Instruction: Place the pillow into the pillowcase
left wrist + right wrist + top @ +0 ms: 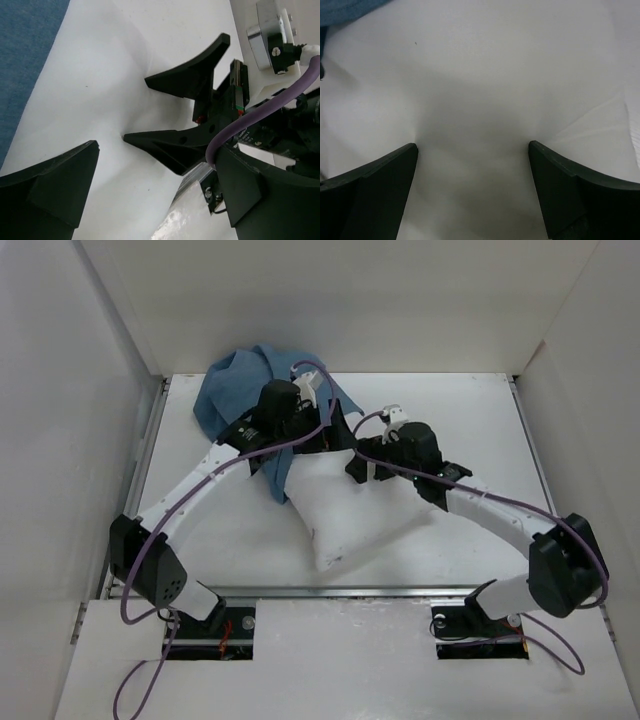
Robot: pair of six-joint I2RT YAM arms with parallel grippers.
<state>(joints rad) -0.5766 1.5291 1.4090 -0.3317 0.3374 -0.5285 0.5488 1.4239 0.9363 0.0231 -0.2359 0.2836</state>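
The white pillow [350, 505] lies at the table's middle, tilted, one corner toward the front. The slate-blue pillowcase [235, 390] lies crumpled at the back left, its edge reaching the pillow's far left side. My left gripper [335, 432] is open over the pillow's far edge. My right gripper [352, 462] is open just beside it, fingertips just above the pillow. In the left wrist view my left gripper [157, 165] is spread over the pillow [100, 100], with the right gripper's fingers [190, 80] ahead and the pillowcase [25, 60] at the left. In the right wrist view the right gripper [472, 150] straddles the pillow [480, 90].
White enclosure walls [60, 440] stand left, right and behind the table. A metal rail [330, 592] runs along the front edge by the arm bases. Purple cables [310, 430] loop over both arms near the grippers.
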